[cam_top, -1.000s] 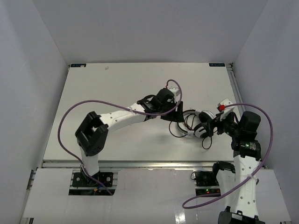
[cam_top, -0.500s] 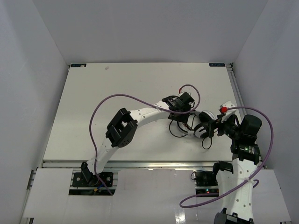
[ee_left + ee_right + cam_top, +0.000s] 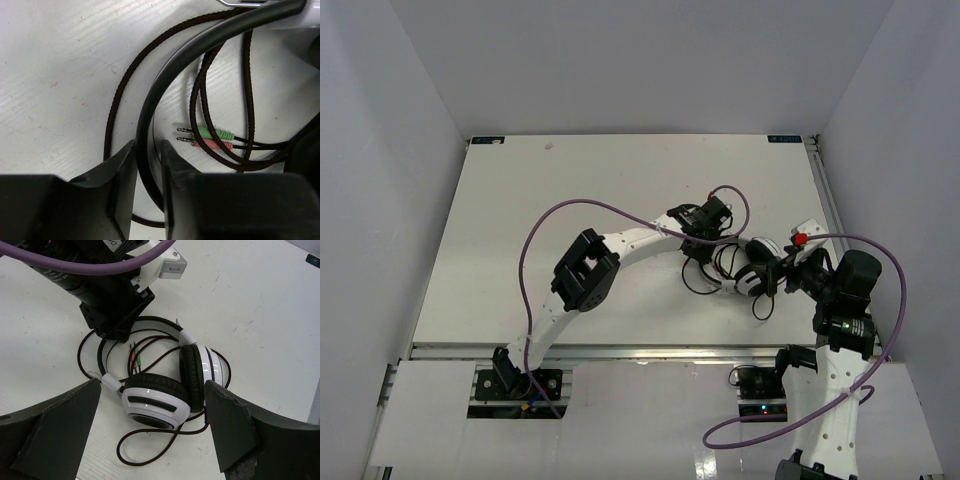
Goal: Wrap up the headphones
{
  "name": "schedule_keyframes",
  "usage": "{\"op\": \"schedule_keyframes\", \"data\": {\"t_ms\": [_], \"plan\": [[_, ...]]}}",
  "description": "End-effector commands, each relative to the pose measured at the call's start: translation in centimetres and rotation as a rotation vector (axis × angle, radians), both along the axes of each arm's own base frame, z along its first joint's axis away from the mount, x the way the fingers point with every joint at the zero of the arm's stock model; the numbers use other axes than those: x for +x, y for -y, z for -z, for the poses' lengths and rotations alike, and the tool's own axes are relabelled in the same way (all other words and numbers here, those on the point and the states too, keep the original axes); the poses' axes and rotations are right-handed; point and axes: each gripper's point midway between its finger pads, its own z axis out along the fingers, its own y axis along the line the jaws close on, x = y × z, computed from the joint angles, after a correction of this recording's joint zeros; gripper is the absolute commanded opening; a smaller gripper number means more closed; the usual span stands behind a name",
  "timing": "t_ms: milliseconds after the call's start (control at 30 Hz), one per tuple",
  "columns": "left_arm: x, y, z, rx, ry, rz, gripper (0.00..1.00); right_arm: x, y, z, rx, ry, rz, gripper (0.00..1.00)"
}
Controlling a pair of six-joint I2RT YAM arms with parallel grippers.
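The headphones lie on the table right of centre, white cups with black pads, their thin dark cord looped loosely around them. In the left wrist view the black-lined headband runs down between my left gripper's fingers, which are closing on it from both sides. Green and pink plugs lie just beyond, inside the cord loops. My left gripper sits at the headband's left end. My right gripper stands open, its wide fingers on either side of the two ear cups, apart from them.
The white table is bounded by grey walls on the left, right and back. A metal rail runs along its near edge. Thick purple cables arc over both arms, one near the right wall.
My left arm reached right to the headphones and its jaws narrowed around the headband. The right arm and the headphones have hardly shifted.
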Motion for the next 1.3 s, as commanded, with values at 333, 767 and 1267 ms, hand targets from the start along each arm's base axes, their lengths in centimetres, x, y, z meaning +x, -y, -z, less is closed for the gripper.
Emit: {"op": "schedule_keyframes", "data": {"t_ms": [333,767,1267], "plan": [[0.9,-1.3,-4.6,-0.089,0.042,-0.064,0.00,-0.5,-0.9,-2.9,-0.008,0.082,-0.058,0.90],[1.7,-19.6,-19.5,-0.310,0.257,-0.380,0.00,-6.2,-6.9,-8.3,-0.030,0.204,-0.613,0.90],[-0.8,-29.4,-26.5,-0.376,0.362,-0.549,0.00,0.0,-12.4,-5.7,0.023,0.060,-0.654,0.90]]}}
